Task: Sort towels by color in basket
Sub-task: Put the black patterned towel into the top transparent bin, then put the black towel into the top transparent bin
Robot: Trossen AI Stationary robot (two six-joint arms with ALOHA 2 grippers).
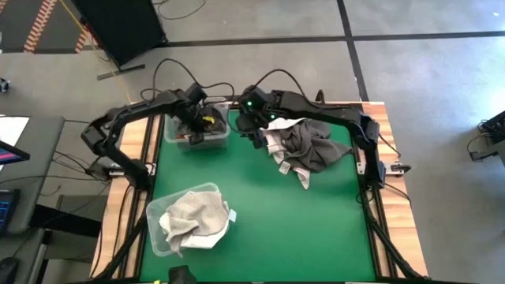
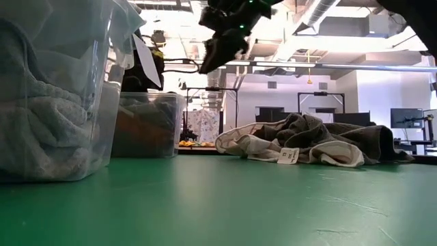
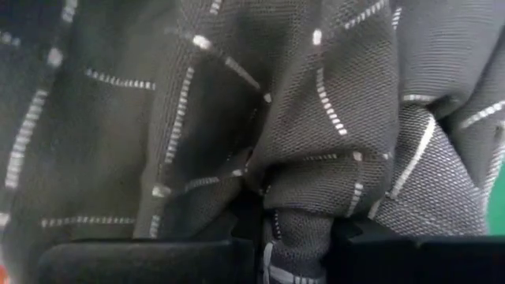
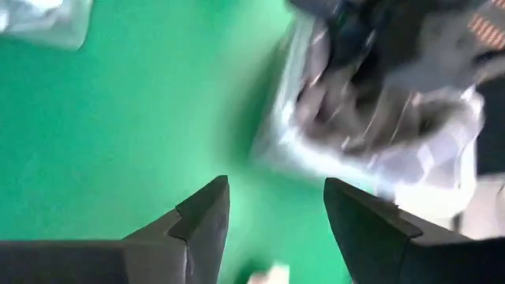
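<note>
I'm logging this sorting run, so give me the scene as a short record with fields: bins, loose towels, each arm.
far bin: clear plastic, holds dark towels; left gripper down inside it
left jaws: closed on dark checked towel
near bin: clear plastic, holds a pale towel
loose pile: grey and cream towels on the green table
right gripper: jaws open, empty, raised above the table between far bin and pile

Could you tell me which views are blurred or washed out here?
Right wrist view: the far bin is smeared with motion blur, though the right gripper stays sharp. Low view: bright ceiling light washes out the background. Left wrist view: the checked towel fills it.
</note>
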